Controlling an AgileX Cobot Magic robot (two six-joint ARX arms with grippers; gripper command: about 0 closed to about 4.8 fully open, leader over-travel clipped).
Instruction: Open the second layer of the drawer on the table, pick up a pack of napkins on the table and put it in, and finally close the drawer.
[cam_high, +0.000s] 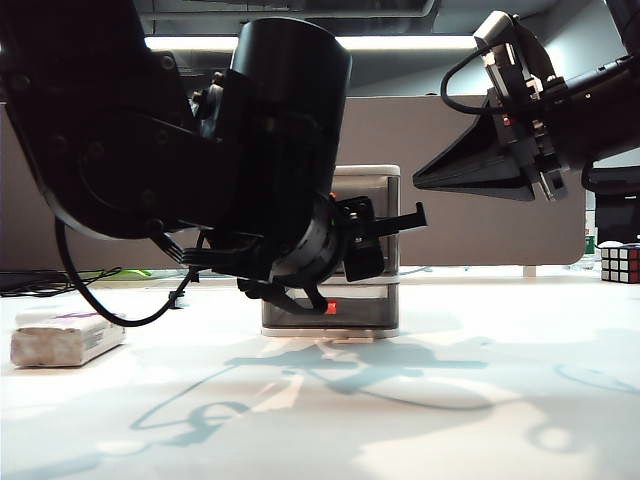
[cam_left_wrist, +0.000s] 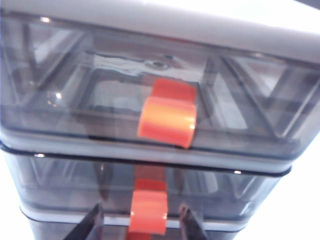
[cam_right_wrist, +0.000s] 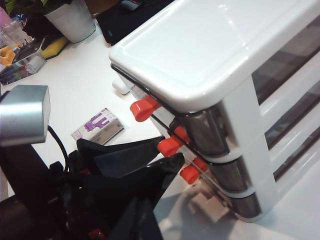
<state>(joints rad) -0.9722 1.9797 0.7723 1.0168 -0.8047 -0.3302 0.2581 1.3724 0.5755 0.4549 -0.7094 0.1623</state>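
left end effector (cam_left_wrist: 141, 222), fingers apart around the middle smoky tray's red handle (cam_left_wrist: 148, 211), could slip off; right end effector (cam_high: 545, 182) hovers high, state unclear.

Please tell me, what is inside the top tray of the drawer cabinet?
Through the smoky front of the top tray only its moulded ribs and bare floor appear; no item shows. The red handle covers a small middle part, and the far corners are too dim to judge.

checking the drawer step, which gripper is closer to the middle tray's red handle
Left. The left gripper has a finger on each side of the middle handle, jaws apart. The right gripper hangs raised, off to the cabinet's right.
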